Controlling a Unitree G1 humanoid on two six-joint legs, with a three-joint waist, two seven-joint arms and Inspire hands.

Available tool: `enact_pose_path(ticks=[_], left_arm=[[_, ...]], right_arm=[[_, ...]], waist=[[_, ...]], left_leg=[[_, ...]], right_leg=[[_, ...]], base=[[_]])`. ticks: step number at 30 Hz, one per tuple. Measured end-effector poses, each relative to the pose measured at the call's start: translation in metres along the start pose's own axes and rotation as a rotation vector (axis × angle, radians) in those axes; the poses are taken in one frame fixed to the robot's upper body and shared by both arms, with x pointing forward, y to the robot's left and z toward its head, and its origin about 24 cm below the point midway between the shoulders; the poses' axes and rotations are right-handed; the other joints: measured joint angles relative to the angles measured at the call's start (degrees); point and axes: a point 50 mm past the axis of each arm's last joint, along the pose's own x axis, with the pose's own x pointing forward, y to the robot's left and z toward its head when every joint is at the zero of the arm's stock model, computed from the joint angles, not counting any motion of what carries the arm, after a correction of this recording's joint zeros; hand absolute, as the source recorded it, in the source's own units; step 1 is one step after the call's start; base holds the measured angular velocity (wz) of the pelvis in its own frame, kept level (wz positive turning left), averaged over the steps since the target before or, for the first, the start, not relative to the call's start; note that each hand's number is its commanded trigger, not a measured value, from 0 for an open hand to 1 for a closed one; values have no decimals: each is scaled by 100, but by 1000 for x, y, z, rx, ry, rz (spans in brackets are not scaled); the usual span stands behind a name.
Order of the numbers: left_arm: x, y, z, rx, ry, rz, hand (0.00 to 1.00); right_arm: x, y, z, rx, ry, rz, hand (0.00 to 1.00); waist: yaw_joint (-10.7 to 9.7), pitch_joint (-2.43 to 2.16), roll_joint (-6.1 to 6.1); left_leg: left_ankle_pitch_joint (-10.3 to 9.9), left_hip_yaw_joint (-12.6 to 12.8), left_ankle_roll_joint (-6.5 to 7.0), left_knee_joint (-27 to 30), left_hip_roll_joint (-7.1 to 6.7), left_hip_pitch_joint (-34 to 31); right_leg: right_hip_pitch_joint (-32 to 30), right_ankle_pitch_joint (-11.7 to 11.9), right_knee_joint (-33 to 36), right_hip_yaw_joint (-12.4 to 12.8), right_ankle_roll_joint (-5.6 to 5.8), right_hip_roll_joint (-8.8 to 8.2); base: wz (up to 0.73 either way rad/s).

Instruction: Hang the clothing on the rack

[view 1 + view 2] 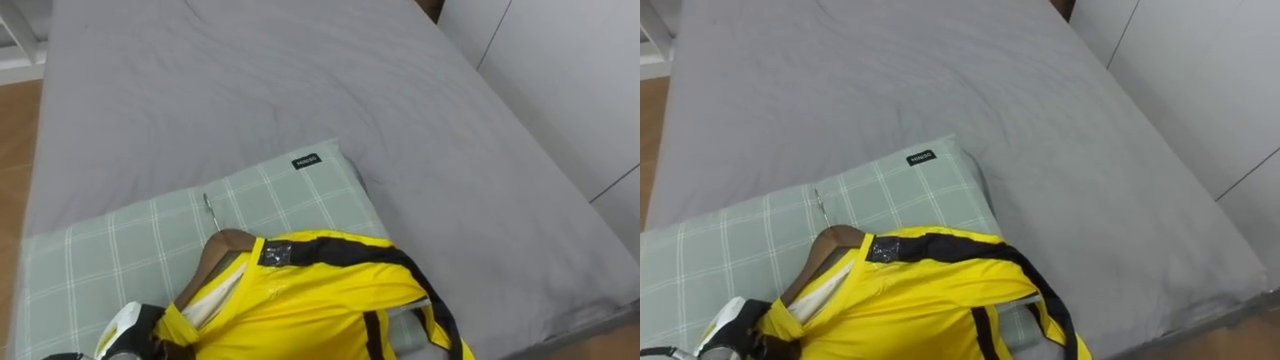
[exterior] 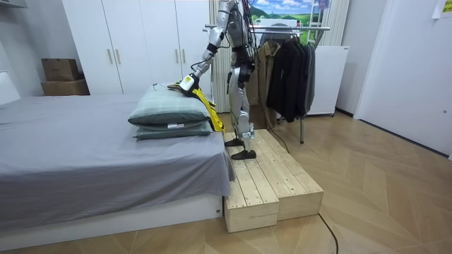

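Observation:
A yellow shirt point(image 1: 320, 300) with black trim lies on a wooden hanger point(image 1: 215, 255) whose metal hook point(image 1: 208, 205) points up the bed. Both rest on a green checked pillow point(image 1: 120, 250). My left hand point(image 1: 125, 335) is at the lower left edge, closed on the bunched shoulder of the shirt at the hanger's end. In the room view I stand on a wooden platform point(image 2: 272, 183) at the bed's end, one arm stretched to the shirt point(image 2: 201, 95), which droops over the stacked pillows point(image 2: 166, 113).
The grey bed point(image 1: 250, 90) stretches away from me, white wardrobe doors point(image 1: 570, 80) on its right. Behind me stands a clothes rack point(image 2: 289, 28) with dark garments point(image 2: 293, 70). Cardboard boxes point(image 2: 62, 76) sit beyond the bed.

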Motion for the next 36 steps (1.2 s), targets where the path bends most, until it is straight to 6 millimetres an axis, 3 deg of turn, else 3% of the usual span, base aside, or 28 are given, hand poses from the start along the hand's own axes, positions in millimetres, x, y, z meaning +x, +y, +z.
enact_pose_path(ticks=[11, 20, 29, 32, 36], left_arm=[[-1, -2, -2, 15, -11, -14, 100], [-7, -13, -17, 61, 11, -46, 100], [-9, -13, -16, 112, -28, -17, 100], [-12, -15, -19, 134, -54, 0, 100], [-16, -16, -23, 160, -74, 37, 100]], right_arm=[[0, -1, 2, 31, -23, 2, 0], [-1, -4, -3, 32, -12, 26, 0], [-3, -9, -16, 62, 2, 20, 0], [-5, -13, -25, 70, 21, 7, 0], [-7, -16, -38, 76, 48, -18, 0]], waist=[[7, -3, 9], [13, -72, 149], [98, -101, 197], [101, -130, 253], [112, -135, 317]], left_leg=[[0, -5, 0, -4, 4, 74], [0, 1, 0, -239, 6, 400], [-2, -71, 0, -259, 15, 576], [-3, -129, -1, -304, 17, 719], [-5, -170, -3, -334, 12, 968]], right_leg=[[92, 2, -9, -15, -2, -2], [379, 38, -200, -6, 10, 19], [578, 36, -232, -93, 10, 17], [766, 34, -321, -138, 8, 13], [1029, -12, -326, -185, -7, 5]], base=[[0], [-1], [2], [10], [7]])
